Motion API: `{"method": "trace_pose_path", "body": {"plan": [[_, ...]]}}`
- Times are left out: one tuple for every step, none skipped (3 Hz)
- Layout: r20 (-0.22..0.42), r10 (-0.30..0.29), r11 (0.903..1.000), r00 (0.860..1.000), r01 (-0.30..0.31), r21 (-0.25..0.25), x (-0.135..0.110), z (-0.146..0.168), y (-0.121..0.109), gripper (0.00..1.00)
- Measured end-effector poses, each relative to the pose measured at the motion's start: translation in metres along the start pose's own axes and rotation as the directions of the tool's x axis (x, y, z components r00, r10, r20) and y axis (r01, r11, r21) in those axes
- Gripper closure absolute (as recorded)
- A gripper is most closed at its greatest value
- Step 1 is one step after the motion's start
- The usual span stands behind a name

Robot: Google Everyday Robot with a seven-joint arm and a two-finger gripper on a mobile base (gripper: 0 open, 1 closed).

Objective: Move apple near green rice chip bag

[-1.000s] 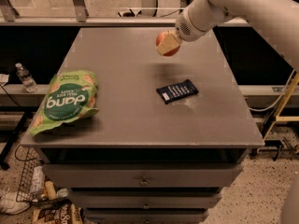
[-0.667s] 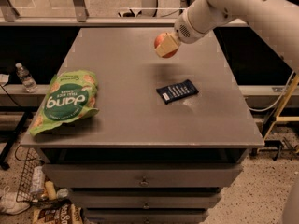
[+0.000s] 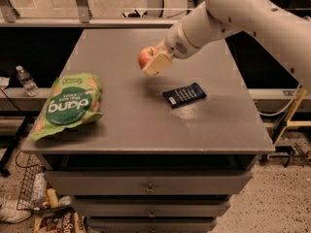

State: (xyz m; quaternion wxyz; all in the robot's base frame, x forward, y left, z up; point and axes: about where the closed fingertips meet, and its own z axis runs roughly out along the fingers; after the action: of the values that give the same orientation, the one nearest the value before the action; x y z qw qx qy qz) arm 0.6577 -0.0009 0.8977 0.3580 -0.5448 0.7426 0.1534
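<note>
Hand (image 3: 153, 63) grasps the apple (image 3: 145, 57) above mid-bench (image 3: 146, 130). We carry it low toward 8 o'clock and set it just beside the green rice chip bag (image 3: 70, 103), not on it.

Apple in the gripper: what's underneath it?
Only bare grey tabletop below the apple, held aloft by the gripper; the dark blue wrapper lies aside. A finger covers part of the apple.
</note>
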Motion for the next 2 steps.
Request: {"method": "trace_pose_path", "body": {"plan": [[0.000,-0.127,0.9853,0.992,0.126,-0.114,-0.008,0.017,0.039,1.00],[-0.056,-0.220,0.9619,0.974,0.207,-0.178,-0.008,0.038,0.067,1.00]]}}
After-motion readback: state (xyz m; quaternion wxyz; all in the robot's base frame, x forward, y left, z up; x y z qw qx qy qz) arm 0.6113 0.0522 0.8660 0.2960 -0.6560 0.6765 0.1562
